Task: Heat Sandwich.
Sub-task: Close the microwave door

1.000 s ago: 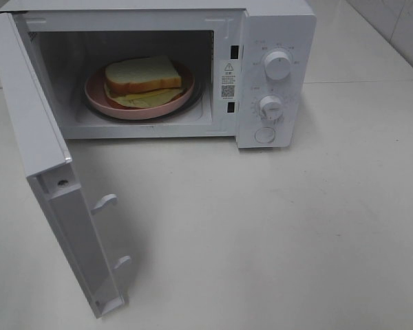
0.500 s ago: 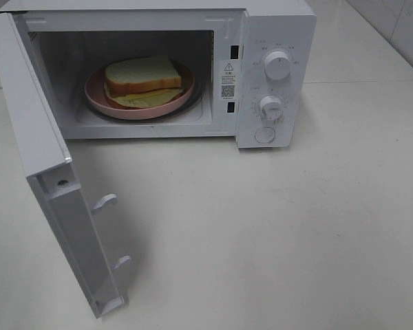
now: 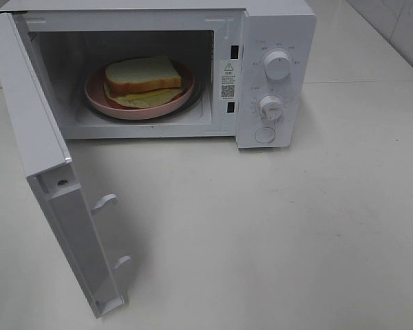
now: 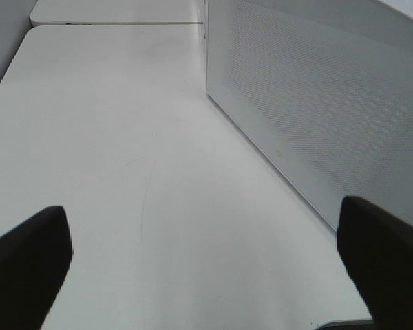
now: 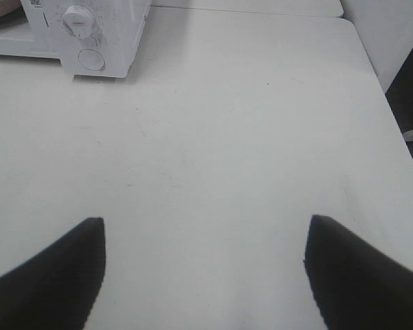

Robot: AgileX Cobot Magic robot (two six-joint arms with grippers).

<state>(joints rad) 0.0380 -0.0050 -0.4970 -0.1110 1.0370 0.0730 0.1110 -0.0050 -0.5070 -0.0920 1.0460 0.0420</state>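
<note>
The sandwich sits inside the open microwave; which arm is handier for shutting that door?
Probably left: the left claw, open, sits right beside the swung-out door, while the right claw looks across the table toward a knob.

the microwave (image 3: 275, 27) looks glossy, perhaps painted metal; the table (image 3: 296, 227) smooth and matt; the sandwich (image 3: 141, 72) soft, porous.

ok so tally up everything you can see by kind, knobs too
microwave: 1
plate: 1
sandwich: 1
knobs: 2
button: 1
grippers: 2 (left gripper, right gripper)
total: 8
</note>
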